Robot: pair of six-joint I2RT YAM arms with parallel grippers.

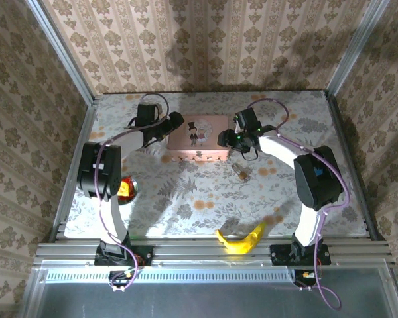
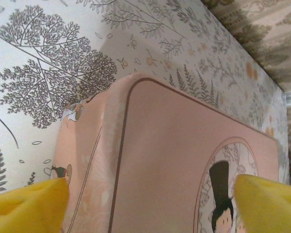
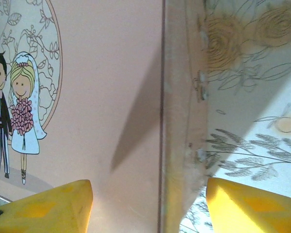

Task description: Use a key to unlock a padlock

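Note:
The tiny brass padlock [image 1: 241, 172] lies on the floral table, in front of the right end of the pink tin [image 1: 198, 136] and apart from both grippers. I cannot make out the key. My left gripper [image 1: 174, 123] hovers at the tin's left end, open, with its yellow fingertips [image 2: 29, 204] spread across the tin's [image 2: 174, 160] corner. My right gripper [image 1: 225, 139] is at the tin's right end, also open. Its fingers [image 3: 252, 208] straddle the right edge of the tin [image 3: 111, 97], one over the lid and one over the table.
A yellow banana [image 1: 241, 240] lies near the front edge, between the arm bases. A red and yellow object [image 1: 126, 189] sits beside the left arm. Patterned walls enclose the table on three sides.

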